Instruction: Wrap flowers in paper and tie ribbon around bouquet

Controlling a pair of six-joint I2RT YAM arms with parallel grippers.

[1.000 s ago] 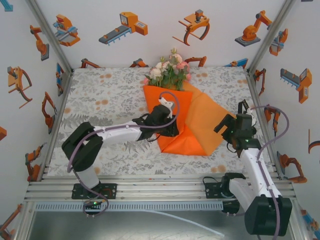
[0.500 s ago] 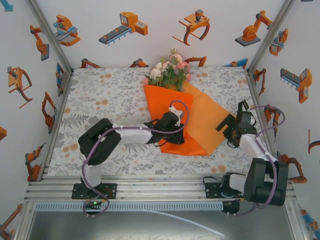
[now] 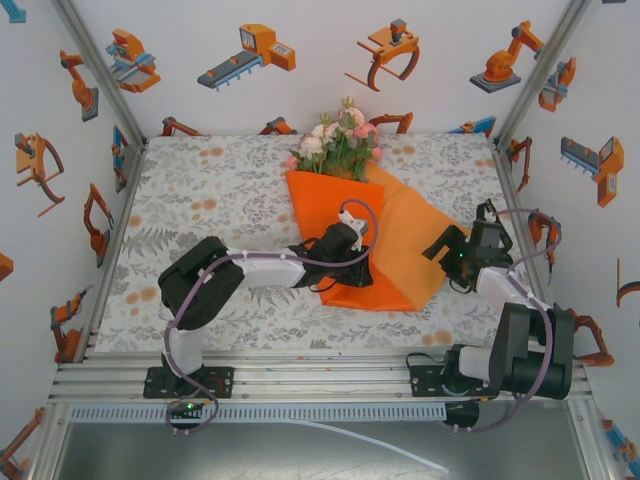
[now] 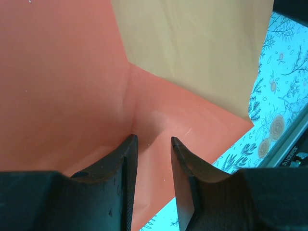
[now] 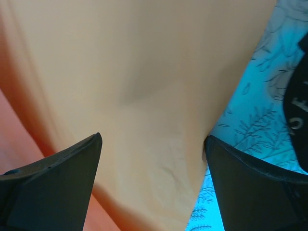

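Got the orange paper (image 3: 400, 255) lying folded on the tablecloth (image 3: 220, 200), with the flowers (image 3: 338, 145) tucked in at its far corner and poking out past that edge. Seeing the left gripper (image 4: 154, 142) down low over the paper's near-left part, right by the crease of the darker flap, jaws only narrowly parted with nothing pinched between them. Spotting the right gripper (image 5: 153, 139) hanging over the paper's right-hand edge, jaws spread wide and empty, plus loads of bare tablecloth left of the paper and just a slim strip right of it.
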